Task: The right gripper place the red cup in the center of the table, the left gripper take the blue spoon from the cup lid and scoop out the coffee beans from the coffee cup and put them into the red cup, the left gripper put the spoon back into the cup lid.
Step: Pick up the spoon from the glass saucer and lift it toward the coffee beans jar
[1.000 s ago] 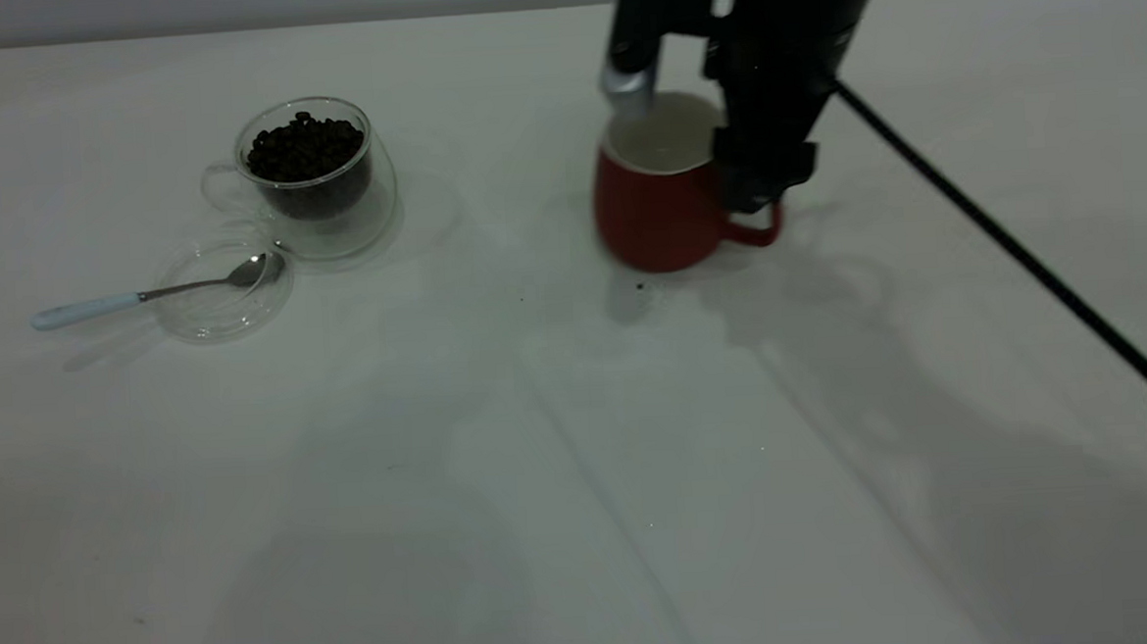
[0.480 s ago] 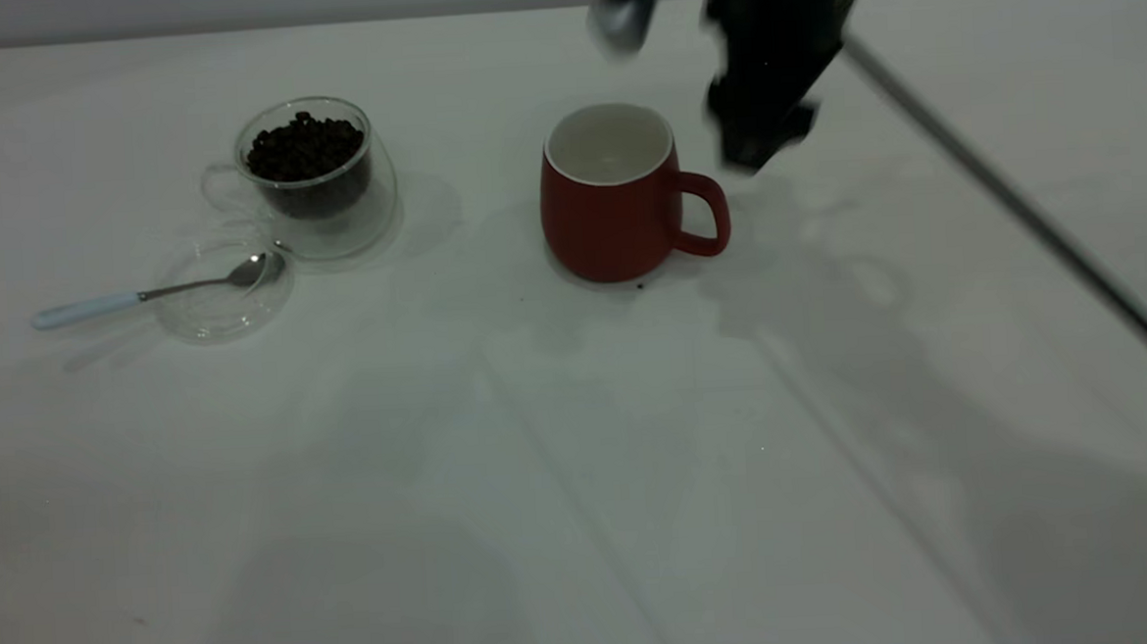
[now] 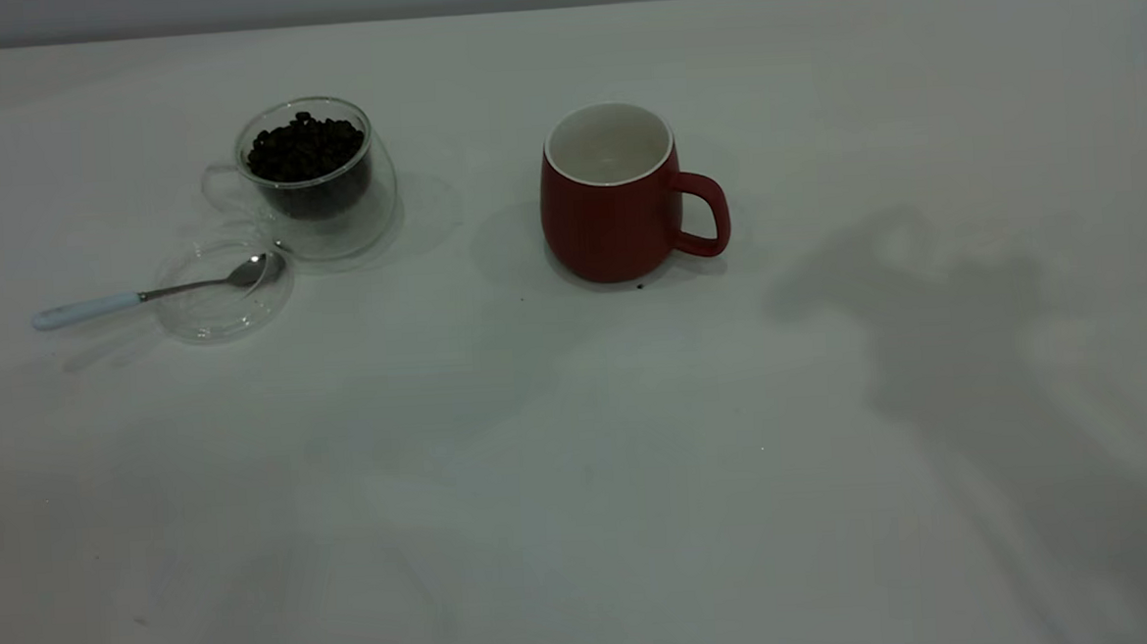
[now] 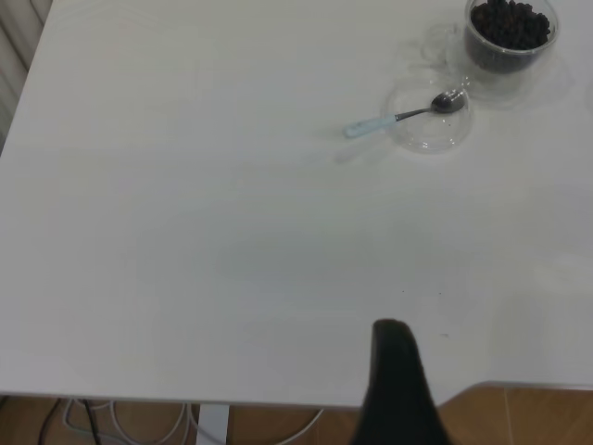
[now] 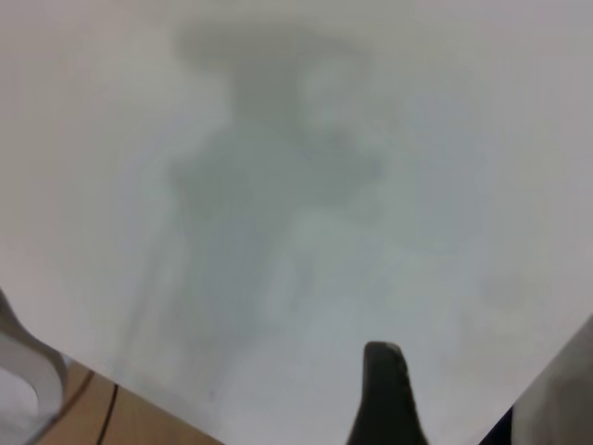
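— Why does the red cup (image 3: 612,200) stand alone mid-table (image 3: 582,479)?
— It's set where beans can be tipped in. Whether the right gripper (image 5: 384,389) is open, I cannot tell.
— And the left gripper (image 4: 397,380)?
— Well apart from the blue spoon (image 3: 155,292), which rests with its bowl in the cup lid (image 3: 222,293) — jaw state unclear.

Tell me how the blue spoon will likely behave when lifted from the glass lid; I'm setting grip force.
The blue spoon looks rigid, so it shouldn't flex. Its shiny metal bowl rests in the cup lid while the pale handle overhangs the table, so pinching the handle may pivot it. The lid looks light and could slide.
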Available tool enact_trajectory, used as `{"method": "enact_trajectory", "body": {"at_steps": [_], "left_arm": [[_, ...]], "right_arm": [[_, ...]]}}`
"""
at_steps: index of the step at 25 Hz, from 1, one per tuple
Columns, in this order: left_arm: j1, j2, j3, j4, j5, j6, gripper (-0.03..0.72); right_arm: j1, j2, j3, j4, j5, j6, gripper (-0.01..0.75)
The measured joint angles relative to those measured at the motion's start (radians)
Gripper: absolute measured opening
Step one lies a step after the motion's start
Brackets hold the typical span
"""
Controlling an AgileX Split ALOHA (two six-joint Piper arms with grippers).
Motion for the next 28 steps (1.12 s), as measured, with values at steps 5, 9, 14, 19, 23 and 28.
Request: {"method": "enact_trajectory", "body": {"at_steps": [5, 9, 14, 19, 23, 28], "left_arm": [[0.0, 0.0, 0.0, 0.0, 0.0, 0.0, 0.587], [0.0, 0.0, 0.0, 0.0, 0.0, 0.0, 0.587], [0.0, 0.0, 0.0, 0.0, 0.0, 0.0, 0.587], [0.0, 0.0, 0.0, 0.0, 0.0, 0.0, 0.587], [0.0, 0.0, 0.0, 0.0, 0.0, 0.001, 0.587], [0.0, 0.0, 0.0, 0.0, 0.0, 0.003, 0.587]], "right_arm": [[0.0, -0.246, 0.102, 0.044, 0.016, -0.045, 0.587], [0.001, -0.473, 0.277, 0.087, 0.023, -0.041, 0.587], [0.001, -0.806, 0.516, 0.117, 0.023, 0.019, 0.587], [-0.056, -1.159, 0.676, 0.129, 0.023, 0.064, 0.587], [-0.183, -1.371, 0.745, 0.128, 0.023, 0.075, 0.587], [-0.29, -1.514, 0.81, 0.108, 0.023, 0.121, 0.587]]}}
